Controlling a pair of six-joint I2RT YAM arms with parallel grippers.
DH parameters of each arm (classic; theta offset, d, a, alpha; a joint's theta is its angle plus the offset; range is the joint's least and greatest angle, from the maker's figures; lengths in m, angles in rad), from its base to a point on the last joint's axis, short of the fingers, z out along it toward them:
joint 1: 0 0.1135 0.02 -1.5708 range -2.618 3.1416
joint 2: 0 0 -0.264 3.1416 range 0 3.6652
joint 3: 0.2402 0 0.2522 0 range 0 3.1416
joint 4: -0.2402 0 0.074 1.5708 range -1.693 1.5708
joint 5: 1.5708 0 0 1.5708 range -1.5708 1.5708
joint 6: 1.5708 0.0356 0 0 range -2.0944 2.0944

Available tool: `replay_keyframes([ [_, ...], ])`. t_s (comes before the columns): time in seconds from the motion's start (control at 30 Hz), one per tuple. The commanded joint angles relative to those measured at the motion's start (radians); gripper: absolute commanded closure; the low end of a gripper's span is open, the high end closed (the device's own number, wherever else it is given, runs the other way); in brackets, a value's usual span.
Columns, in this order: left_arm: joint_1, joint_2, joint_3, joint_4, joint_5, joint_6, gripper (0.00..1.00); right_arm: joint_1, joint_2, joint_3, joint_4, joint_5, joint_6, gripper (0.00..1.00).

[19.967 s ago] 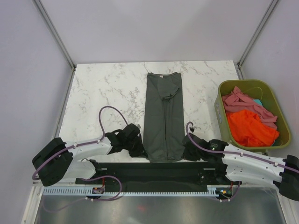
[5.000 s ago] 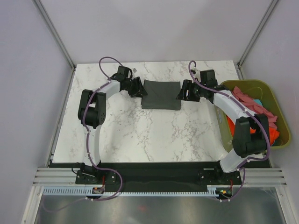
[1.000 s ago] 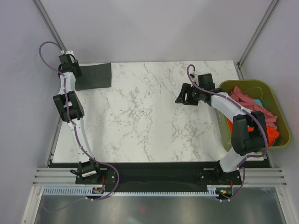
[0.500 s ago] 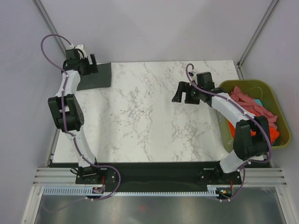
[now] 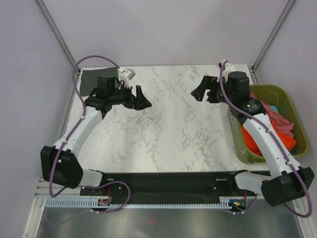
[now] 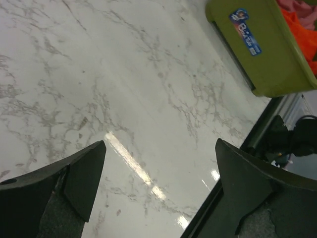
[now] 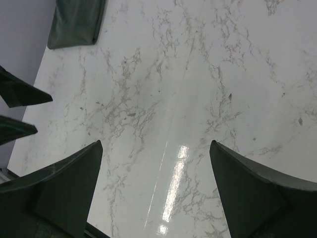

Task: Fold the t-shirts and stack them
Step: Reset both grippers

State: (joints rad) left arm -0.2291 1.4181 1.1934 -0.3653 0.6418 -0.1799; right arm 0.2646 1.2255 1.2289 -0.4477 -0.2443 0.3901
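Note:
A folded dark charcoal t-shirt [image 5: 95, 79] lies flat in the table's far left corner, also in the right wrist view as a folded t-shirt [image 7: 77, 22]. My left gripper [image 5: 142, 97] hovers right of it, apart from it, open and empty [image 6: 159, 144] over bare marble. My right gripper [image 5: 197, 90] hangs open and empty [image 7: 155, 144] over the far right of the table, facing the left one. An orange t-shirt [image 5: 249, 138] and a pink t-shirt [image 5: 277, 118] lie crumpled in the bin.
The olive-green bin [image 5: 262, 88] stands at the table's right edge, under my right arm; the left wrist view shows its side wall [image 6: 257, 49]. Grey walls close in the back and both sides. The black base rail [image 5: 163, 179] runs along the near edge.
My left gripper let go of the folded charcoal t-shirt in the far left corner, swung right toward the middle and opened wide. The right gripper opened fully and rose high.

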Motion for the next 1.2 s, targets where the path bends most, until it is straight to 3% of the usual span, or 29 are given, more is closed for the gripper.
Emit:
replay_keyframes([
  [0.0, -0.021, -0.178, -0.050, 0.025, 0.068, -0.046, 0.00, -0.002, -0.062, -0.025, -0.031, 0.042, 0.010, 0.02],
  [0.37, -0.032, -0.427, -0.192, 0.097, 0.047, -0.049, 0.00, -0.002, -0.184, -0.120, 0.050, 0.065, 0.088, 0.02],
  [1.17, -0.032, -0.492, -0.252, 0.170, 0.076, -0.104, 0.00, -0.002, -0.250, -0.164, 0.083, 0.115, 0.121, 0.02],
])
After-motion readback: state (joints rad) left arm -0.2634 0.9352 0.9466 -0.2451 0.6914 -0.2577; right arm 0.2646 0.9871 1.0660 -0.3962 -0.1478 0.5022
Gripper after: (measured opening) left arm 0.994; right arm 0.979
